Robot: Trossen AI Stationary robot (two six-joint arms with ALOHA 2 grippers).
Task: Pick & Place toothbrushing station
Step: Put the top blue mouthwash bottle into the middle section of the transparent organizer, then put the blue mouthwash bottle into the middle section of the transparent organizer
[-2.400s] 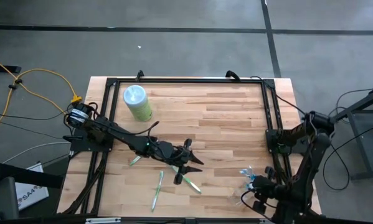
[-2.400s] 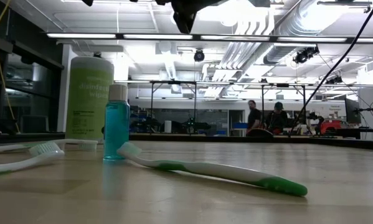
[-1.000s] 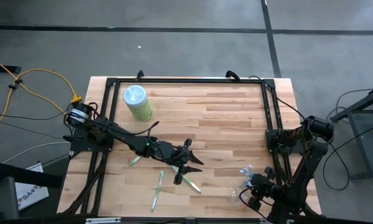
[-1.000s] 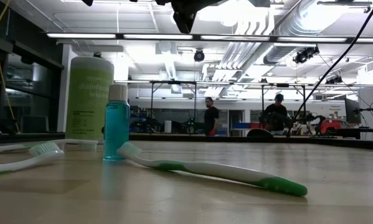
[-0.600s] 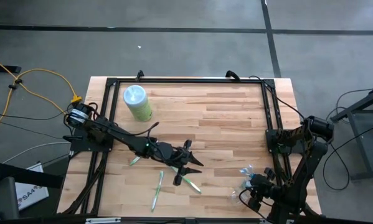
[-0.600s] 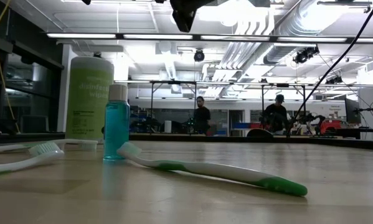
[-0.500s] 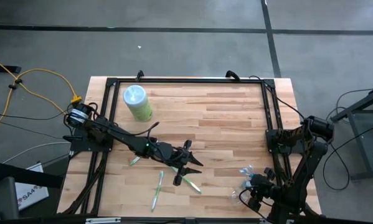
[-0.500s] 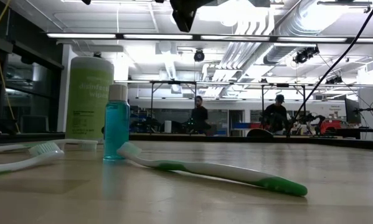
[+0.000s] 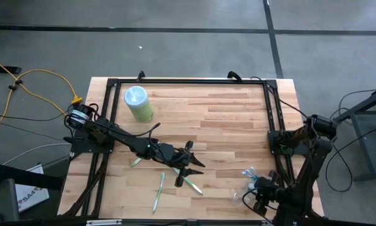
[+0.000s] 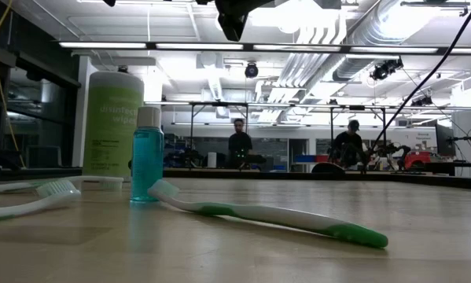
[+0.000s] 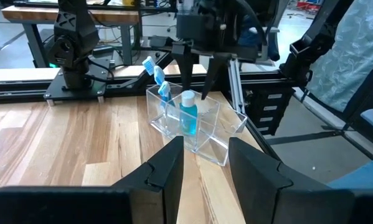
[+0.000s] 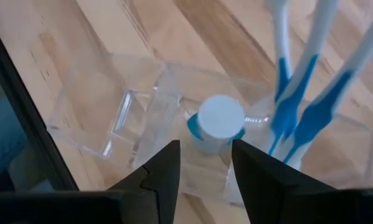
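Toothbrushes lie on my bench nearest the low camera: a green-and-white toothbrush (image 10: 274, 217) stretches across the front, a white one (image 10: 27, 202) lies to its side, and a small blue bottle (image 10: 147, 154) stands just behind their heads, with the pale-green wipes canister (image 10: 113, 123) behind that. From above, another green toothbrush (image 9: 157, 192) lies near the bench's (image 9: 225, 125) front edge, and my left gripper (image 9: 189, 164) hangs over the middle of the bench, its fingers (image 11: 167, 168) spread apart and holding nothing. At the front right corner, my right gripper (image 9: 258, 193) hovers over a clear plastic organizer (image 11: 192, 123) holding blue toothbrushes (image 12: 298, 99) and a white-capped blue bottle (image 12: 218, 118); those fingers (image 12: 164, 165) stand open on either side of the bottle's cap, above it. Far beyond the bench, people (image 10: 237, 145) stand in the room.
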